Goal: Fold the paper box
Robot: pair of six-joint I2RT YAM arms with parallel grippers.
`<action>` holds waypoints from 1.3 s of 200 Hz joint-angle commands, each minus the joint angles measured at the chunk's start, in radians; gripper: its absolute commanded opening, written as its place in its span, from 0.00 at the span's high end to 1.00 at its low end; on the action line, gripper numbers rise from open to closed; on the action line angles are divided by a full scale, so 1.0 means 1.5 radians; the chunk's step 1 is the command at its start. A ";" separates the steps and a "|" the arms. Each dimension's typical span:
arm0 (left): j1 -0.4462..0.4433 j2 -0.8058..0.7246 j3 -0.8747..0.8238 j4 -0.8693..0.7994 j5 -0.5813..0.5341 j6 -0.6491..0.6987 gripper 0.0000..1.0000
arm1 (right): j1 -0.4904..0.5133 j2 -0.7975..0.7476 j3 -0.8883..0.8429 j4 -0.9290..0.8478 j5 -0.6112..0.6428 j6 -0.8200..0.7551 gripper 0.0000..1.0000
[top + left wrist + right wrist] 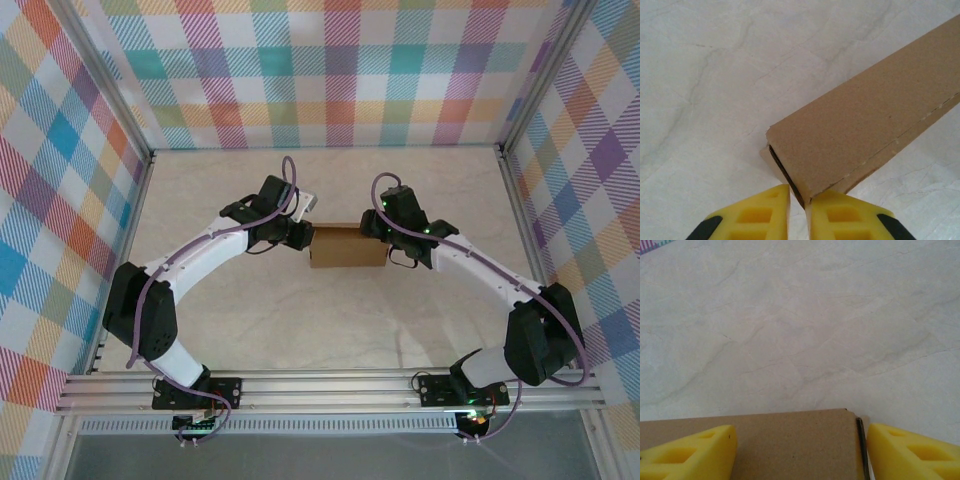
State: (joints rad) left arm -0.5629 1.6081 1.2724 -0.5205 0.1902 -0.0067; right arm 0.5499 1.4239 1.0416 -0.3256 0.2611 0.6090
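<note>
The paper box (348, 246) is recorded as plain brown; right jaws are spread astride its end; left jaws are nearly closed.

Plain brown paper box (348, 246) on a pale cream, faintly veined table (250, 330). Around the box, pastel plaid walls (330, 70). Flanking it, white-and-black arms (195, 255), purple cables (288, 172), bright yellow fingers (760, 215).
</note>
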 commanded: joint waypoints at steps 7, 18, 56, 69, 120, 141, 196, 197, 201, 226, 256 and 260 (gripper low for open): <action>-0.008 0.016 -0.004 -0.080 0.043 0.001 0.80 | 0.003 0.024 -0.022 -0.004 -0.006 0.020 0.32; -0.007 0.012 0.001 -0.088 0.049 0.003 0.77 | 0.003 0.029 -0.020 -0.004 -0.005 0.021 0.32; 0.002 0.017 0.027 -0.147 0.088 0.019 0.45 | 0.003 0.037 -0.024 0.003 -0.004 0.028 0.33; 0.006 0.008 0.024 -0.150 0.097 0.018 0.39 | 0.002 0.037 -0.026 0.007 -0.003 0.029 0.33; 0.038 -0.040 0.006 -0.116 0.193 -0.007 0.16 | 0.002 0.049 -0.028 0.012 -0.003 0.031 0.34; 0.055 -0.062 -0.006 -0.082 0.270 -0.029 0.05 | 0.003 0.051 -0.035 0.019 -0.003 0.032 0.35; 0.076 -0.078 -0.064 0.079 0.251 -0.283 0.08 | 0.003 0.055 -0.041 0.029 -0.009 0.034 0.36; 0.076 -0.077 -0.065 0.080 0.249 -0.287 0.09 | 0.003 0.054 -0.040 0.028 -0.009 0.034 0.36; 0.076 -0.072 -0.066 0.083 0.244 -0.297 0.13 | 0.003 0.054 -0.041 0.028 -0.009 0.034 0.36; 0.071 -0.050 -0.084 0.102 0.224 -0.323 0.31 | 0.003 0.050 -0.043 0.029 -0.009 0.032 0.36; 0.069 -0.034 -0.099 0.094 0.221 -0.314 0.38 | 0.002 0.046 -0.046 0.026 -0.009 0.032 0.36; 0.068 -0.032 -0.102 0.093 0.221 -0.311 0.39 | 0.003 0.046 -0.046 0.026 -0.009 0.032 0.36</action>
State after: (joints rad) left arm -0.4583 1.5448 1.1473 -0.4030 0.5323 -0.4458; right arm 0.5446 1.4700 1.0199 -0.2012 0.2951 0.6365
